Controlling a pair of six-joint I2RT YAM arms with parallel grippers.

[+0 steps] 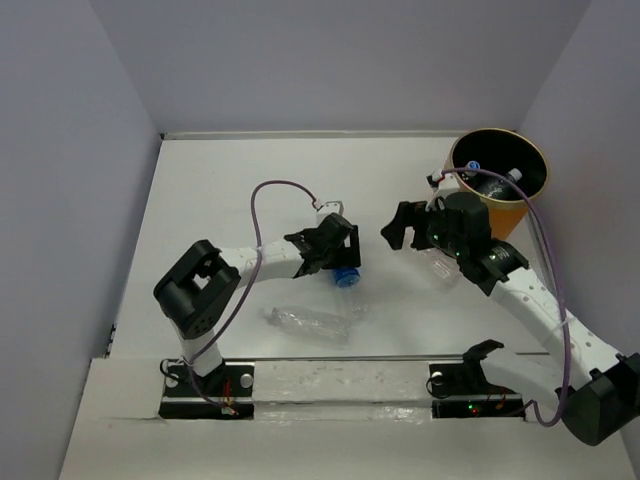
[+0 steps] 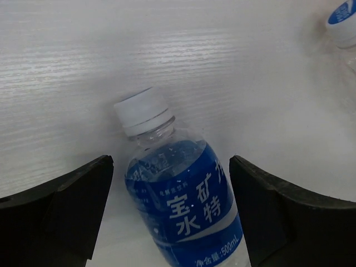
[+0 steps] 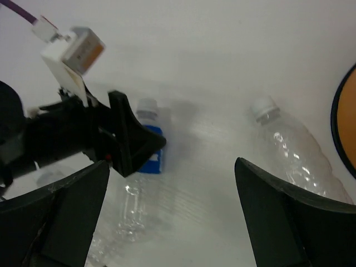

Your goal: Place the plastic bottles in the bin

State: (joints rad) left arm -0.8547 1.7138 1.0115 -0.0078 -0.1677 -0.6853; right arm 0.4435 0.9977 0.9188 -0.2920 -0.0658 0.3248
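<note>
At the left fingers (image 2: 61, 211): spread wide, low over the counter (image 2: 83, 67), straddling the blue-labelled bottle (image 2: 183, 206), which is not pinched. White cap (image 2: 142, 111) pointing away from the wrist.

At the right fingers (image 3: 283, 217): spread wide, holding nothing, above a clear bottle (image 3: 295, 150) lying just left of the bin (image 1: 508, 215).

Bin upright at the far right of the counter, with bottle caps (image 1: 473, 165) showing inside.

Second clear bottle (image 1: 310, 320) lying flat toward the near edge, just nearer than the blue-labelled bottle.

Both sets of fingers near each other at mid-counter, not touching.
</note>
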